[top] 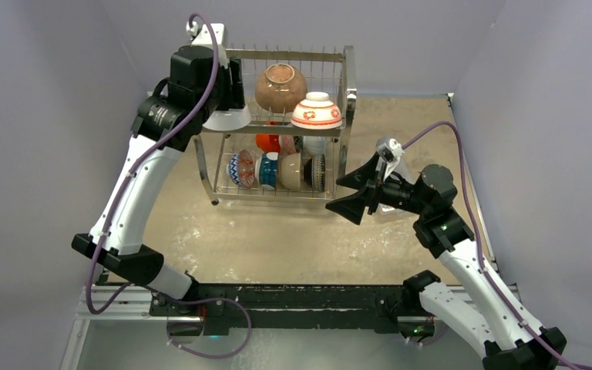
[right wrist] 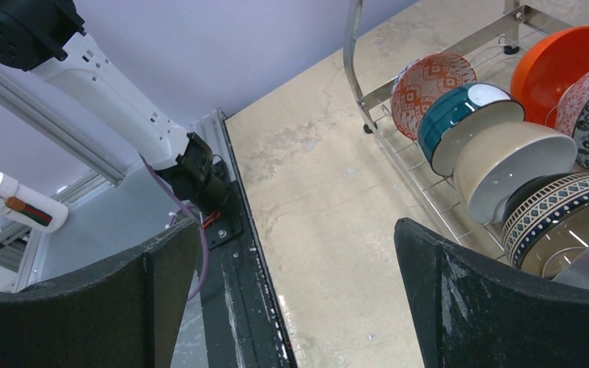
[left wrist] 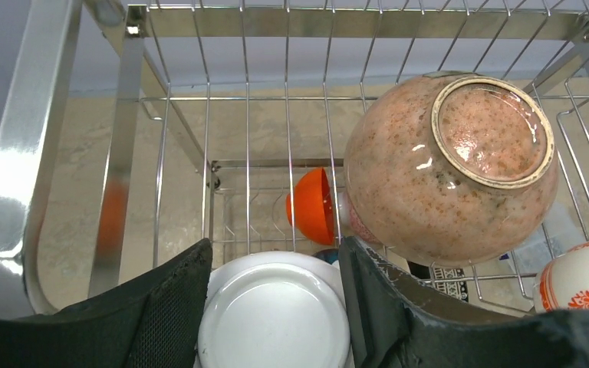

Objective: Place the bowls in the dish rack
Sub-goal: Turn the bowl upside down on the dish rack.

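The dish rack [top: 348, 77] stands at the back of the table. My left gripper [top: 228, 108] is over the left end of its upper tier, shut on a white bowl [left wrist: 274, 316] turned bottom-up between the fingers [left wrist: 172, 299]. Next to it on that tier lie a tan-brown bowl [left wrist: 445, 169] and a red-and-white floral bowl [top: 316, 112]. An orange bowl [right wrist: 556, 61] and several patterned bowls [right wrist: 460, 115] stand on edge in the lower tier. My right gripper [top: 333, 194] hovers open and empty just right of the rack's lower tier.
Grey walls close in on both sides and behind the rack. The black base rail [top: 293, 297] runs along the near edge of the table. A white bottle [right wrist: 15, 203] lies off the table beyond the left arm's base [right wrist: 199, 172].
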Robot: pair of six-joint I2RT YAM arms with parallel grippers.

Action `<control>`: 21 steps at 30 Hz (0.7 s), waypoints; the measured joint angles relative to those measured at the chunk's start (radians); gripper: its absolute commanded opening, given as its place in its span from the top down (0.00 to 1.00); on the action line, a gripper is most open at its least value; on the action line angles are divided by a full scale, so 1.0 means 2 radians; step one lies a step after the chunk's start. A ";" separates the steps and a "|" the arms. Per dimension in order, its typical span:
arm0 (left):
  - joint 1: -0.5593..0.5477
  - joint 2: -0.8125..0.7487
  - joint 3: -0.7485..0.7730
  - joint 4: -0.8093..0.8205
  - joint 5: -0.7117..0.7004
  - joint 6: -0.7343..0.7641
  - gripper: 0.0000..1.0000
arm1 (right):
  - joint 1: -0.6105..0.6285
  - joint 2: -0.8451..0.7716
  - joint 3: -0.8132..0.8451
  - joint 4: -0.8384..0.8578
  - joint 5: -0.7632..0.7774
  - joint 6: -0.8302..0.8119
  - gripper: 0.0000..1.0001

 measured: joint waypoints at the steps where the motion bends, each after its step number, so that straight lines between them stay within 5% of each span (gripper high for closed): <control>1: 0.000 -0.007 -0.010 0.004 -0.006 0.000 0.44 | 0.000 0.000 0.000 0.000 0.000 0.000 0.01; 5: -0.002 -0.030 -0.041 0.029 -0.018 0.003 0.42 | 0.000 0.000 0.000 -0.001 0.000 0.000 0.01; 21: -0.003 -0.146 -0.131 0.109 0.028 -0.011 0.06 | 0.000 0.001 0.000 -0.006 0.010 0.000 0.01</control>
